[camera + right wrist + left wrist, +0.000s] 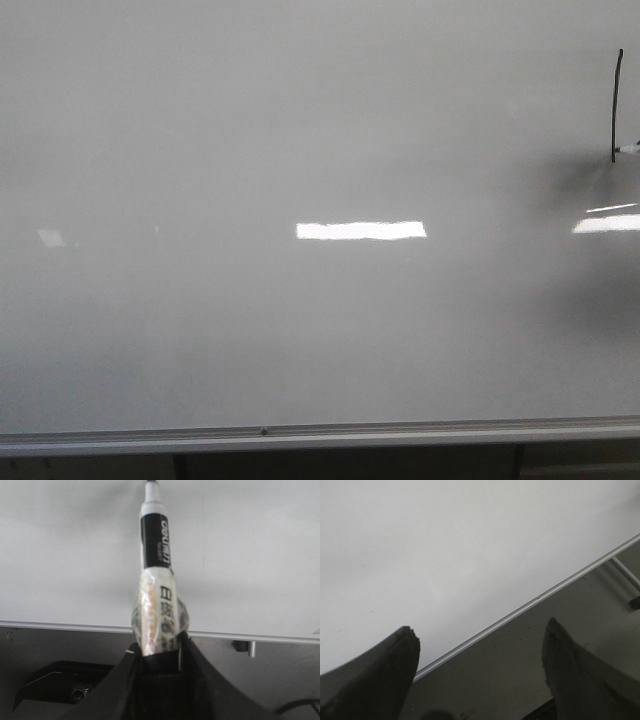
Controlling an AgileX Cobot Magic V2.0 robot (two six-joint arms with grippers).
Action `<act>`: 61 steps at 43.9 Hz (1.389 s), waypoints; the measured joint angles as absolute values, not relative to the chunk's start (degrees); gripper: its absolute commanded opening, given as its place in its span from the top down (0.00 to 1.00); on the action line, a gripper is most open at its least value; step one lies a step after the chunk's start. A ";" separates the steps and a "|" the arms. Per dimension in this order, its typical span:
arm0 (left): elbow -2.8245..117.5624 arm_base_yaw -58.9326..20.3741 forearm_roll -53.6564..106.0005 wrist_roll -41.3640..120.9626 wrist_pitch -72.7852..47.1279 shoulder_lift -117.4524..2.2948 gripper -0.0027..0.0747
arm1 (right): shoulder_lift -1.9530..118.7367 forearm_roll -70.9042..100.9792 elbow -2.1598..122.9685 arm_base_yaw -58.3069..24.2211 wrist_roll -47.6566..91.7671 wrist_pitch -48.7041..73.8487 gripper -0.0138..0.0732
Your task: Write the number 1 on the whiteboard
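Black number 1 [617, 105] runs vertically, straight beyond my right gripper [160, 655], whose fingers clamp the marker [156, 555]; left gripper [480, 665] gapes empty.

We're looking at the whiteboard [250, 120], a big glossy white-grey surface that fills nearly the whole front view. Along its lower edge runs a silver frame rail [300, 436], and below that we catch dark legs in shadow. On the board itself, far over on the right, we've got the number 1 [616, 105], a thin black stroke running nearly straight up and down, short against all that white. Bright rectangular light reflections [361, 230] sit across the middle and at the right edge. From the left wrist view we see the same rail [530, 605] cutting diagonally, with grey floor [510, 675] beneath it.
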State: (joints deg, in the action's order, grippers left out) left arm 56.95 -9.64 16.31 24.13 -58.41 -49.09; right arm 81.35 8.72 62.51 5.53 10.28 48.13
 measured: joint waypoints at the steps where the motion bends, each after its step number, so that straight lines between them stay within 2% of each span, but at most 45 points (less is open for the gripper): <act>1: 56.95 -9.64 16.31 24.28 -58.41 -49.09 0.32 | 80.38 8.68 62.51 5.14 10.38 48.25 0.83; 7: 57.52 -9.79 17.82 27.98 -59.00 -49.09 0.32 | 72.70 8.43 62.63 0.16 14.42 50.09 0.83; 13: 59.39 -13.38 21.33 34.49 -61.34 -49.21 0.32 | 65.92 8.43 62.63 -9.02 22.83 55.19 0.83; 22: 61.98 -24.17 22.54 40.78 -62.68 -51.68 0.32 | 62.00 10.60 62.63 -22.07 35.98 65.27 0.83; 30: 63.74 -35.43 22.64 42.67 -62.68 -56.68 0.32 | 62.01 17.81 62.63 -28.81 43.30 68.86 0.83; 37: 66.57 -44.66 22.29 43.28 -61.08 -62.62 0.32 | 62.01 22.34 62.63 -30.24 46.42 69.08 0.83; 43: 69.54 -49.43 22.07 43.28 -59.74 -67.65 0.32 | 62.01 22.67 62.63 -30.24 46.94 69.08 0.83; 58: 75.11 -52.91 22.39 43.28 -57.61 -79.36 0.32 | 62.01 22.78 62.63 -30.24 47.04 69.08 0.83; 61: 75.62 -53.02 22.96 43.28 -57.27 -80.67 0.35 | 62.01 22.78 62.63 -30.24 47.04 69.08 0.83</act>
